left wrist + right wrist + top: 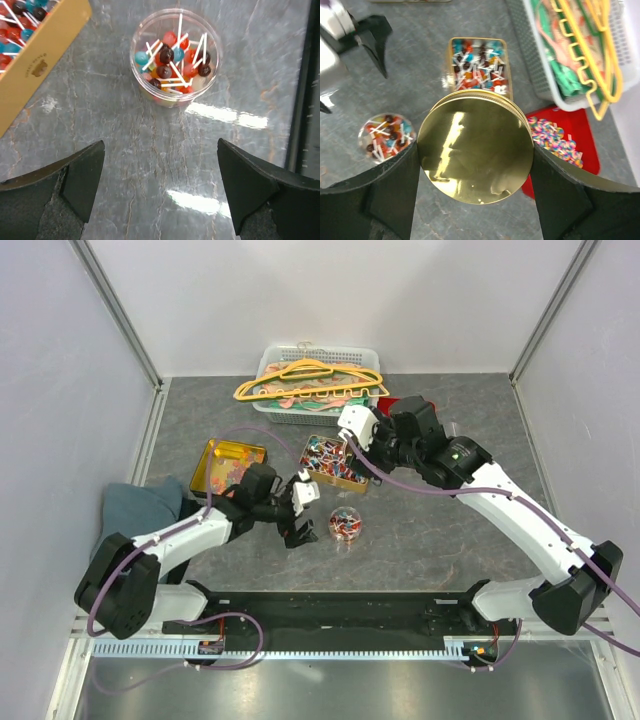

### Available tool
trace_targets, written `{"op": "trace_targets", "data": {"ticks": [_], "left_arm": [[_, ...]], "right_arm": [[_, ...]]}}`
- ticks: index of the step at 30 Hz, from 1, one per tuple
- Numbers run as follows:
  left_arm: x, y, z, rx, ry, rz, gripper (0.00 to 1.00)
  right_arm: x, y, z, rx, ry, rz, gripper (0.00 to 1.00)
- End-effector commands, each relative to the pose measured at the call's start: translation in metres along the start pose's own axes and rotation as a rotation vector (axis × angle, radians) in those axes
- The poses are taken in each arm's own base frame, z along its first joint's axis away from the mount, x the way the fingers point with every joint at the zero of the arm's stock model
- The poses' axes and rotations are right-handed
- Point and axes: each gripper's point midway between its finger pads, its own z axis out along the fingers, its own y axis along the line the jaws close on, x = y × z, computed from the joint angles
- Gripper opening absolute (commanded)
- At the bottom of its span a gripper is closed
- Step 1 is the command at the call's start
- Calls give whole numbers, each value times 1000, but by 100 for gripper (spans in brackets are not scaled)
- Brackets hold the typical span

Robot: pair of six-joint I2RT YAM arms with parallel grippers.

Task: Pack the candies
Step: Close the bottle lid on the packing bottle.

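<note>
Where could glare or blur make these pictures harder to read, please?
Left wrist view: bright glare streaks on the table beside the lollipop cup; right wrist view: the gold lid mirrors the lights, and the hanger basket behind looks soft.

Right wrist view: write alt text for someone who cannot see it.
The right gripper holds a round gold lid between its fingers. Behind it lie a gold box of lollipops, a clear cup of lollipops and a white basket of hangers.
</note>
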Motion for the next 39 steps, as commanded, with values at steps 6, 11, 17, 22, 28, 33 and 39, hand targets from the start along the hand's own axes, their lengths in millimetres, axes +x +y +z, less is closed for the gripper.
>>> {"op": "trace_targets", "data": {"ticks": [6,11,17,22,28,33,39], "left_arm": [[-44,9,25,-173,-133,131,99],[-28,-7,46,-117,-102,52,99],[-10,-28,64,-98,-133,127,100],[-7,-40,63,-61,-220,206,100],[-19,-45,75,-26,-340,252,99],[-32,-34,85,-70,-430,266,99],[-43,-14,95,-147,-470,198,99]], "right_arm": [[10,40,13,-201,6,51,66],[8,41,7,-197,-8,45,68],[10,38,5,-185,2,43,68],[26,37,9,-193,54,45,69],[74,52,19,-286,176,67,67],[93,69,28,-368,203,73,67],[112,82,37,-427,249,81,66]]}}
